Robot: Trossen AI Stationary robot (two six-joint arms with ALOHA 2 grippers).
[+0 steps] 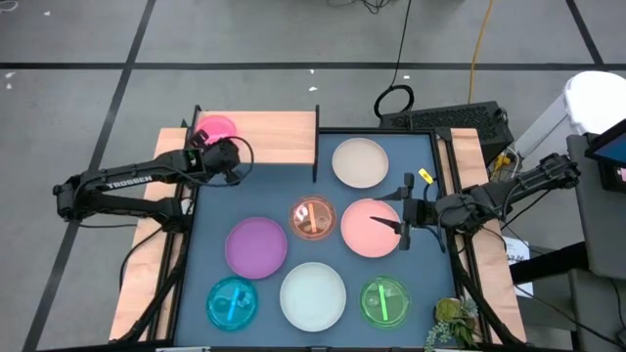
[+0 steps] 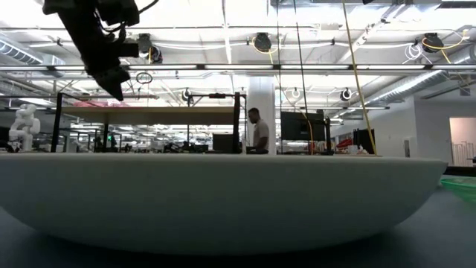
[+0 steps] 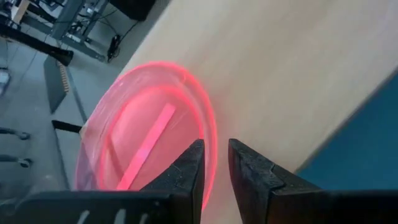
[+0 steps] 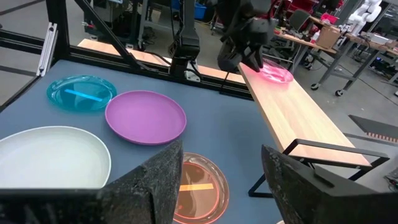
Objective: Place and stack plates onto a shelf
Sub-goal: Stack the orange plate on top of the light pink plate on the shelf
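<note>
The magenta plate [image 1: 217, 127] lies on the shelf [image 1: 279, 137] at the far left of the desk [image 1: 269, 200], near the shelf's left end. The left claw [image 3: 214, 163] hovers at the plate's rim with its fingers a narrow gap apart, and the rim shows just beside one fingertip rather than pinched between them. The right claw [image 1: 405, 221] stands wide over the right edge of the pink plate [image 1: 370, 228], holding nothing. On the desk the cream plate [image 1: 360, 162] sits far, the orange plate [image 1: 313, 218] at the centre, the purple plate [image 1: 256, 246] to its left. The cyan plate [image 1: 233, 302], pale white plate [image 1: 313, 295] and green plate [image 1: 384, 301] line the near edge.
</note>
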